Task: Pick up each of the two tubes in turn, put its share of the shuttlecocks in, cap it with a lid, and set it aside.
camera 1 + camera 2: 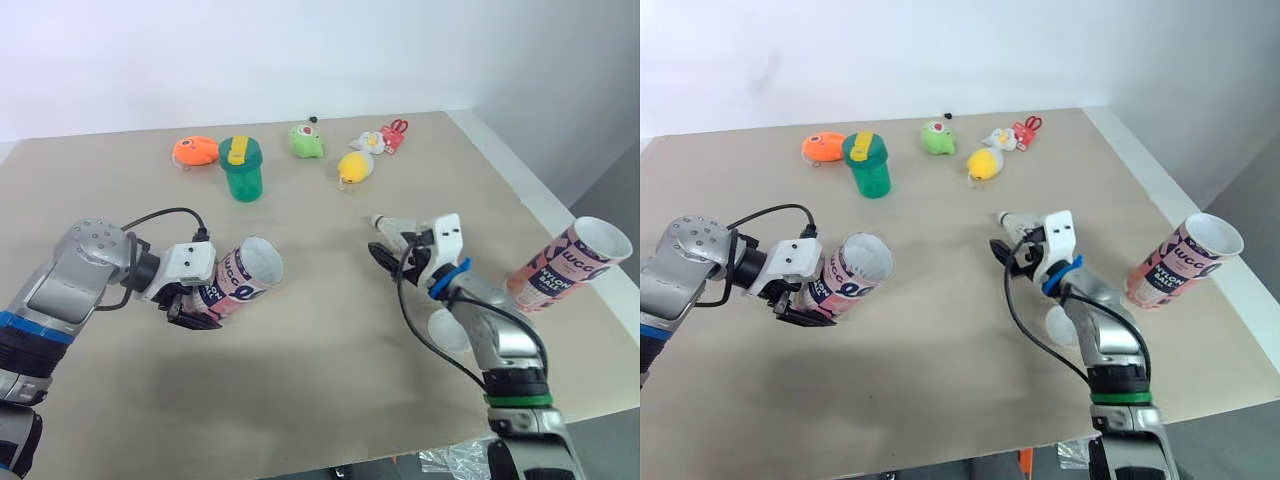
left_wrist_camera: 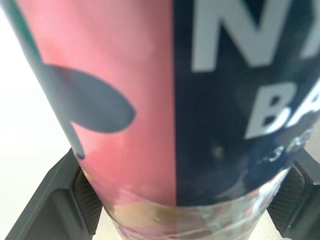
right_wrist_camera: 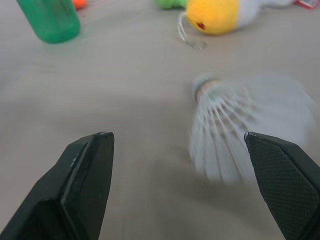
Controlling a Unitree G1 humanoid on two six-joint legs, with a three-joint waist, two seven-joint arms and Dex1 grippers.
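Pink-and-navy cardboard tube (image 1: 245, 278) is clamped near its base in the left gripper (image 1: 200, 300), held just off the beige table (image 1: 300, 390). It's tilted, and the open mouth faces across and up toward the right arm. White feather shuttlecock (image 3: 245, 135) lies on the table ahead of the right gripper (image 3: 176, 135), cork end away from the wrist, skirt toward it, off-centre toward one finger. Right jaws are wide apart, holding nothing. Right arm is clearly the nearer one for the grab; it needs a small sideways correction first. Second matching tube (image 1: 570, 262) stands near the table's right edge, well apart. Green lidded cup (image 1: 241, 170) and plush toys (image 1: 355, 166) sit at the far side.
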